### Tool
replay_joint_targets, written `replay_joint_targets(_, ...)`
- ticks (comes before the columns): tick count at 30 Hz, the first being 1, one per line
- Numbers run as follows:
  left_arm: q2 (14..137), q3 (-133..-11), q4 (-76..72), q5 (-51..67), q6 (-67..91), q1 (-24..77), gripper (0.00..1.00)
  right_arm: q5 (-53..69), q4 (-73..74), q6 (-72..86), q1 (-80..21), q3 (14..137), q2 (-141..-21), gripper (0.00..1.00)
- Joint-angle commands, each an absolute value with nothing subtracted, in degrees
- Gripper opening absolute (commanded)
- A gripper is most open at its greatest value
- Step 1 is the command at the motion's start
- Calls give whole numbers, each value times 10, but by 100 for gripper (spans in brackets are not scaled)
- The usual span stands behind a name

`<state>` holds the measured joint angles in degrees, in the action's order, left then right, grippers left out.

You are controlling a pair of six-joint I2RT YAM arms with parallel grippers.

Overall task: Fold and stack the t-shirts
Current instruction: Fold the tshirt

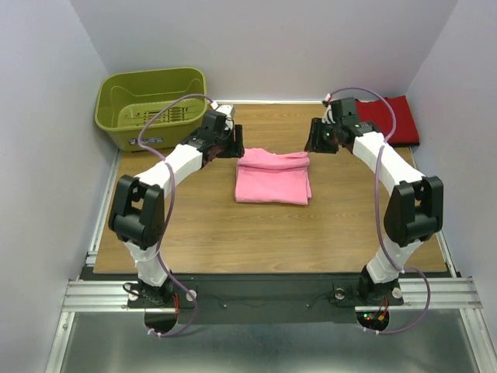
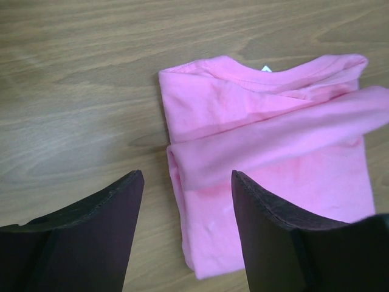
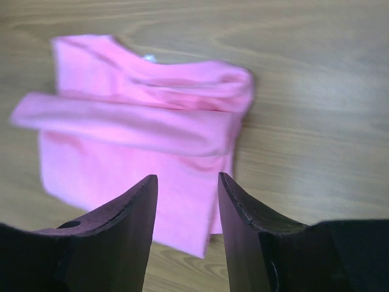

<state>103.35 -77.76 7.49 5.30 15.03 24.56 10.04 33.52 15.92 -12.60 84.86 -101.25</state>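
Pink t-shirt [image 1: 272,176] folded on table [image 1: 194,233]; left claw [image 2: 185,175], right claw [image 3: 186,176] apart, empty.

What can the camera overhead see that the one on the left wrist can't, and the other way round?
Only the overhead view shows the olive-green basket at the far left, the red t-shirt in the far right corner, and the whole left arm and right arm. Only the left wrist view shows the left jaws standing open, gripping nothing, and a small white tag at the collar. Both show the folded pink t-shirt lying on the wooden table.
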Motion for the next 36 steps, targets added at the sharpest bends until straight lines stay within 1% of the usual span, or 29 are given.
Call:
replay_joint_targets(1, 930, -739, 54, 40, 146, 244, 72, 187, 266, 85, -177, 840, -992, 50)
replay_joint_targets(4, 883, -705, 54, 41, 149, 244, 72, 266, 262, 65, -204, 844, -1021, 50)
replay_joint_targets(10, 800, -606, 54, 34, 153, 244, 72, 354, 258, 36, -223, 874, -1093, 47)
replay_joint_targets(12, 778, -587, 51, 33, 155, 244, 72, 369, 259, 20, -223, 887, -1125, 47)
replay_joint_targets(17, 761, -542, 38, 31, 151, 244, 72, 336, 260, 10, -215, 937, -1180, 46)
replay_joint_targets(24, 794, -533, 4, 54, 143, 243, 72, 257, 256, 54, -149, 1018, -1251, 46)
replay_joint_targets(28, 830, -548, -29, 76, 143, 244, 71, 269, 232, 102, -106, 1028, -1252, 47)
replay_joint_targets(32, 871, -596, -59, 90, 149, 245, 71, 320, 208, 120, -101, 996, -1199, 47)
replay_joint_targets(35, 915, -640, -72, 112, 156, 244, 63, 359, 161, 153, -101, 939, -1173, 47)
replay_joint_targets(36, 938, -653, -73, 123, 156, 244, 58, 364, 150, 164, -102, 927, -1161, 47)
